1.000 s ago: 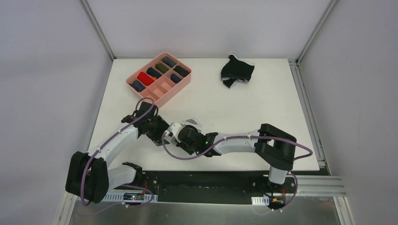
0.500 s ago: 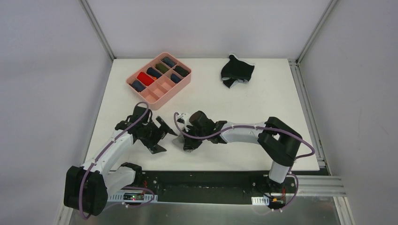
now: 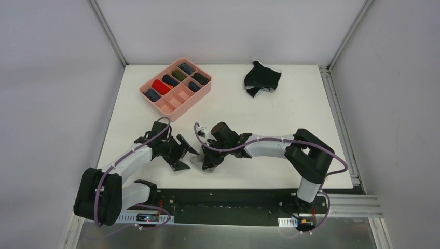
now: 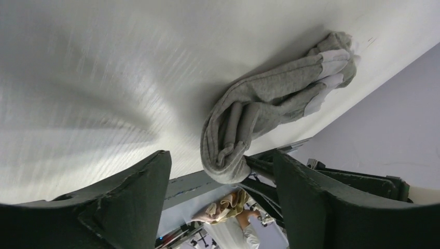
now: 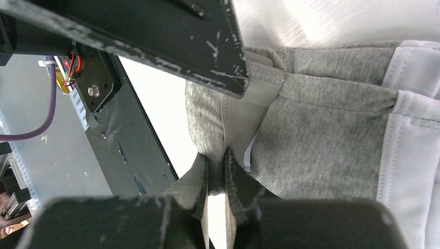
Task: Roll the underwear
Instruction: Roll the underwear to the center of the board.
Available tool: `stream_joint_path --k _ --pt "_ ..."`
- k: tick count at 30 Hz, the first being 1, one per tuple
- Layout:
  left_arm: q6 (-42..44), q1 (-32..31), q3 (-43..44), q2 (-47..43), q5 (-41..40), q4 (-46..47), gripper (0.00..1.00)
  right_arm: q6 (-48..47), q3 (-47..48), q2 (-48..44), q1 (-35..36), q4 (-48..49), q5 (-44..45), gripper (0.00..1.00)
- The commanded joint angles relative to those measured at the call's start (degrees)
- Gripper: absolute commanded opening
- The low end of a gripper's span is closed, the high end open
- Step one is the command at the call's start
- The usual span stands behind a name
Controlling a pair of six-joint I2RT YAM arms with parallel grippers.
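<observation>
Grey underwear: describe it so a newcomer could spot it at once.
On the white table, look near the front edge. The grey underwear is the small bunched cloth between the left gripper and the right gripper, which pinches it. Unlike the black underwear at the far side, it is grey.

The top external view hangs high above and behind the grey underwear (image 3: 198,162), facing down over the whole table (image 3: 290,114) from far off. The left wrist view sits low and close beside the grey underwear (image 4: 259,116), looking along the tabletop at it. The right wrist view is nearest, the grey underwear (image 5: 321,135) filling its frame. All three views share that cloth.
</observation>
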Motion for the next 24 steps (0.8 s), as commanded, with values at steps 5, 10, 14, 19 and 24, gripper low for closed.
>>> stream_joint_path --k 5,10,14,19,24 --pt "-3.35 -0.81 -2.25 3.44 -1.34 6.15 0.56 0.9 0.49 -0.54 0.09 0.61 -1.97 0.0" --pt "-3.52 -1.27 -1.93 5.91 -2.36 6.56 0.15 -0.2 0.66 -1.25 0.58 -1.19 0.64 0.0" --pt "-3.09 -1.28 -1.9 6.09 -2.24 5.58 0.0 -3.31 0.32 -4.68 3.02 -3.92 8.99 0.27" --pt "-3.18 -1.2 -2.19 4.14 -2.8 2.65 0.0 -9.97 -2.43 -10.85 9.53 -5.62 23.15 0.58" --pt "-3.26 -1.1 -1.85 1.98 -3.45 0.25 0.0 -17.18 -6.09 -14.54 15.98 -3.2 34.05 0.64"
